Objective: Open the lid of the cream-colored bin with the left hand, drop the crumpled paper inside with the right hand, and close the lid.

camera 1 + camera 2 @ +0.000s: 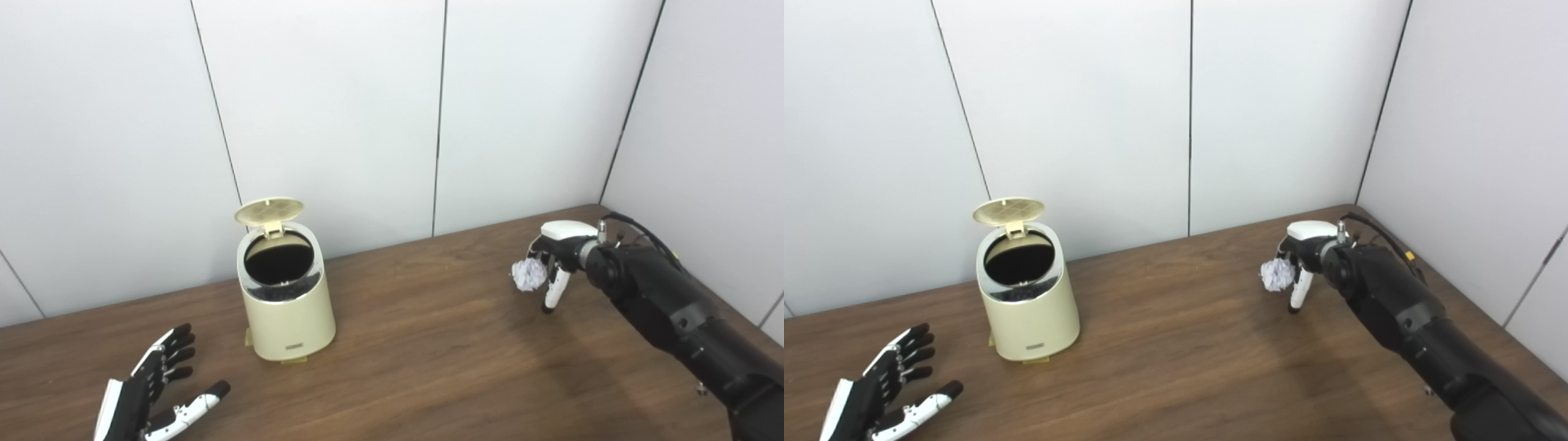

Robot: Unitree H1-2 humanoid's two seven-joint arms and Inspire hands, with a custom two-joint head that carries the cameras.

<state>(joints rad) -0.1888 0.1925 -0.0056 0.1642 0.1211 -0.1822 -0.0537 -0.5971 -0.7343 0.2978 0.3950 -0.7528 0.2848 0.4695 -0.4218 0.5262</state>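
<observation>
The bin [286, 293] is standing on the counter [429, 343] near the wall, and its lid [269, 211] is standing up at the back, so the dark hole on top is showing. That means the first job looks done. The paper [529, 274] is not in the bin yet, and the lid is waiting to be shut after that. The left hand [150, 395] is held above the counter, in front of the bin and off to its left, apart from it. Its fingers are spread wide and it is holding nothing. The right hand [554, 260] is far off to the right of the bin, close to the corner of the walls. It is closing on the paper, with fingers at the white ball and one finger pointing down at the counter. The paper seems to be still resting on the counter, but that is hard to tell. I think the right hand is needing to carry the paper left until it is over the hole.
</observation>
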